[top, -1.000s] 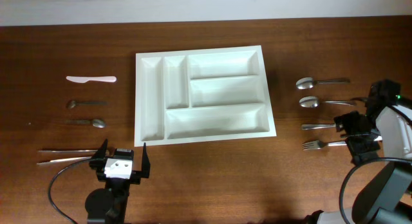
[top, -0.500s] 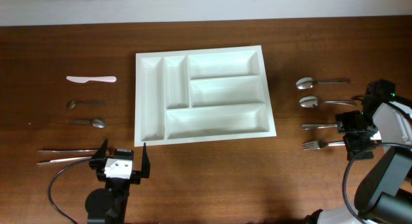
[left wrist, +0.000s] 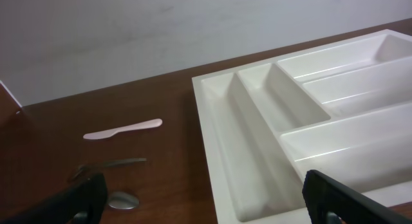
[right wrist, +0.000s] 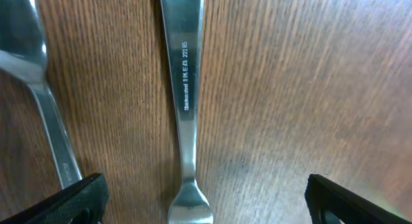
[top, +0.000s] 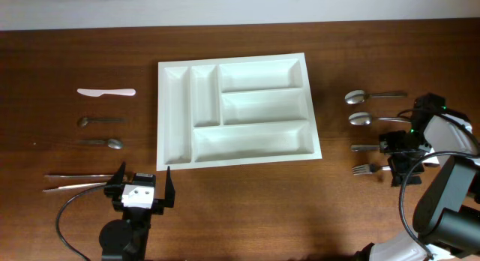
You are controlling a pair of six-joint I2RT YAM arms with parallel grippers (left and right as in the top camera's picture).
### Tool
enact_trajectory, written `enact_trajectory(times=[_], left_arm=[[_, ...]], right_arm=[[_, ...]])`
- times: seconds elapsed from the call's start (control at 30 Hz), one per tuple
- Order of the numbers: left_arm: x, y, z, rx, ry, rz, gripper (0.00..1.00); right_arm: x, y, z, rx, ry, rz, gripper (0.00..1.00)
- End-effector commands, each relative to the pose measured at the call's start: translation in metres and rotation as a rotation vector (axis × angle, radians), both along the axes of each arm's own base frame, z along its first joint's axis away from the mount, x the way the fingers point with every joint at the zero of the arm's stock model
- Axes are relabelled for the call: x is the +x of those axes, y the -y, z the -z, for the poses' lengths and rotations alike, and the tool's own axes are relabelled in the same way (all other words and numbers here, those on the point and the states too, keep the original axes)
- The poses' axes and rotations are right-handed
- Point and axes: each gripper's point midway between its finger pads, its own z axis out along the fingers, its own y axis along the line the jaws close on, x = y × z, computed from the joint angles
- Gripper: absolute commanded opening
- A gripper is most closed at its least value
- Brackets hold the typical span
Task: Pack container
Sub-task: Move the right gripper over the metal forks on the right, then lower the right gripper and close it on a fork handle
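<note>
Container (top: pixel 255 139) whole from overhead, its right end cropped at left wrist.

Left hand (top: pixel 144 172), right hand (top: pixel 391 157): spread wide

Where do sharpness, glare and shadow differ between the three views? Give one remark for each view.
Overhead: even light, the container crisp, with soft shadows along its dividers. Left wrist: the pale knife looks soft, and the dark fingers blur at the bottom corners. Right wrist: a close-up, the lettering on the metal handle legible, with a bright sheen along it.
</note>
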Motion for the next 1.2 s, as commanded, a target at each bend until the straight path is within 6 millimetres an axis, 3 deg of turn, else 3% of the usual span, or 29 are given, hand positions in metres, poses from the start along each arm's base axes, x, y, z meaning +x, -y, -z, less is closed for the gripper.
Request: enact_trajectory(times=[0.0,1.17], left_arm=[[0.000,-0.001,0.003,0.014,-0.001,-0.006,0.99],[0.000,-0.001,0.003,0.014,-0.001,-0.006,0.99]], right_arm=[[-0.007,-0.005,0.010,0.008,-0.022,0.022,0.99],[-0.015,-0.003,0.036,-0.015,-0.034,-0.002,0.99]])
